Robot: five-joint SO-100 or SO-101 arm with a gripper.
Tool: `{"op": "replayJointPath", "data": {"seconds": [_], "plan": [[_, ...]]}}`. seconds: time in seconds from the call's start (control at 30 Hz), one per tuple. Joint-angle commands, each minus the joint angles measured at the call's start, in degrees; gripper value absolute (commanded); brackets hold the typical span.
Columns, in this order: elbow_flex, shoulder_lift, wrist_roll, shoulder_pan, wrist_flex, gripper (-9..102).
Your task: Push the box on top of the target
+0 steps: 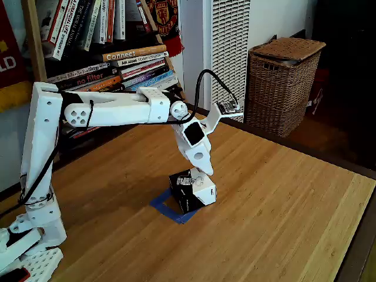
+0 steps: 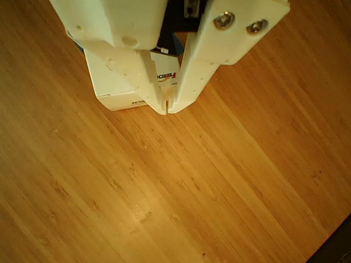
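A big wooden table (image 1: 282, 194) fills the front, bright with light. Behind it on the left, a shelf (image 1: 32, 35) holds many books (image 1: 129, 64), some standing, some stacked flat. A white heater (image 1: 230, 53) stands in the middle. A brown basket (image 1: 282, 82) with a lid sits beside it.

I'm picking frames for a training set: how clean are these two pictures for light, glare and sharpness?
Fixed view: bright daylight, table well lit, background right dark; box and target readable. Other view: warm cast, soft glare patch on the wood, gripper close and overexposed, box print slightly blurred.
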Motion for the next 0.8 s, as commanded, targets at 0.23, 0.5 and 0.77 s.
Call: {"op": "replayJointPath", "data": {"seconds": [0.23, 0.5, 0.77], "plan": [[0.4, 4.7, 0.4, -0.9, 0.4, 0], [1.8, 6.2, 0.7, -1.4, 0.7, 0], [2.7, 6.9, 0.7, -1.8, 0.6, 0]]}}
